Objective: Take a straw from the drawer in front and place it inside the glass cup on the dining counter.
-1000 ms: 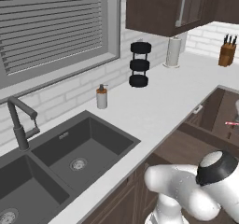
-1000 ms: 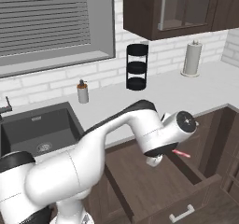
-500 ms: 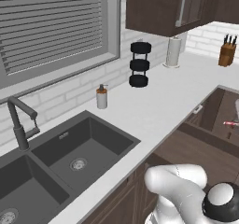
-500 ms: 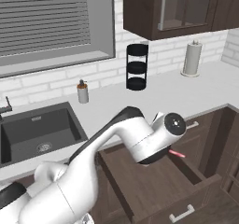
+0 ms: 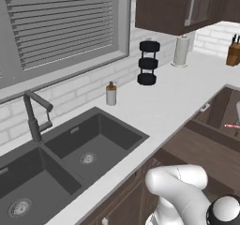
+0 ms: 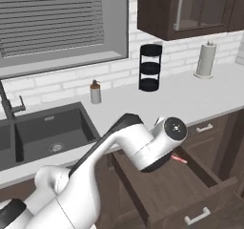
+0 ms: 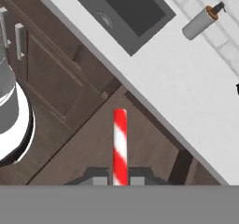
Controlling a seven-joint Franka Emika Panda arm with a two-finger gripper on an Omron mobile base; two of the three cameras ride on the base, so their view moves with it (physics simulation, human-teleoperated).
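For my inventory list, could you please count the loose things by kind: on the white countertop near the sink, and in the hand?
Soap dispenser: 1
Black tiered rack: 1
Paper towel roll: 1
Knife block: 1
Straw, held in the shut hand: 1
Total: 5

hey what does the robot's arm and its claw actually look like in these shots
The arm is glossy white, built of thick rounded segments with dark grey to black bands at the joints. One joint ends in a black round cap with a small white mark. The claw shows as two small dark grey, blocky finger tips. No cables or lettering are visible.
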